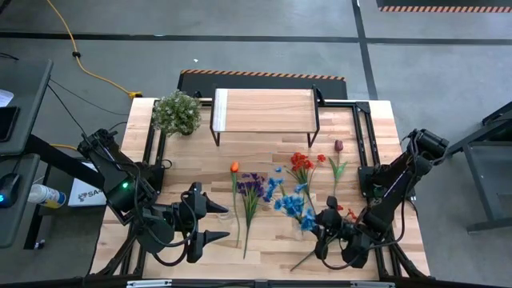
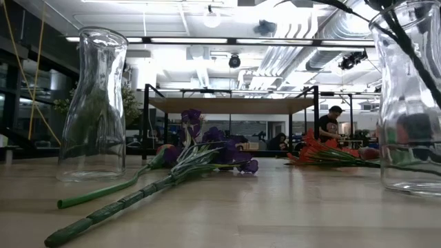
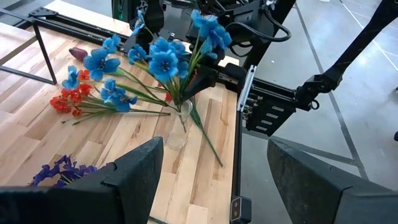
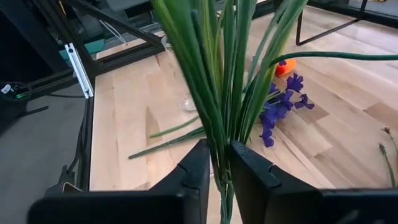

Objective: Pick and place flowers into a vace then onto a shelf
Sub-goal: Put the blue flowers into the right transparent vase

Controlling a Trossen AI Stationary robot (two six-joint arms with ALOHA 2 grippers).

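My right gripper (image 1: 324, 224) (image 4: 219, 162) is near the table's near right corner, shut on the blue flowers (image 1: 294, 204) (image 3: 163, 59). Their stems come together at a clear glass vase (image 3: 178, 127) (image 2: 410, 103) standing on its base. My left gripper (image 1: 218, 222) (image 3: 217, 162) is open by a second, empty glass vase (image 1: 226, 214) (image 2: 93, 103) and touches nothing. Purple flowers (image 1: 250, 188) (image 4: 280, 112), an orange tulip (image 1: 234, 167), red flowers (image 1: 302, 164) (image 3: 68, 99) and a dark red tulip (image 1: 338, 146) lie flat on the table. My right gripper pinches the bunched green stems (image 4: 221, 140) of the blue flowers between its two fingers. The stems and leaves fan out beyond the fingers. The bunch stands tilted at the vase's mouth (image 3: 181, 106), blooms spread above it. One stem (image 3: 208, 140) trails onto the table beside the vase.
The shelf (image 1: 264, 112) (image 2: 231, 105) stands at the far edge with a bushy potted plant (image 1: 178, 112) to its left. Black frame rails (image 1: 364, 152) run along the table's sides. Bare wood lies between the shelf and the flowers. People sit in the room behind.
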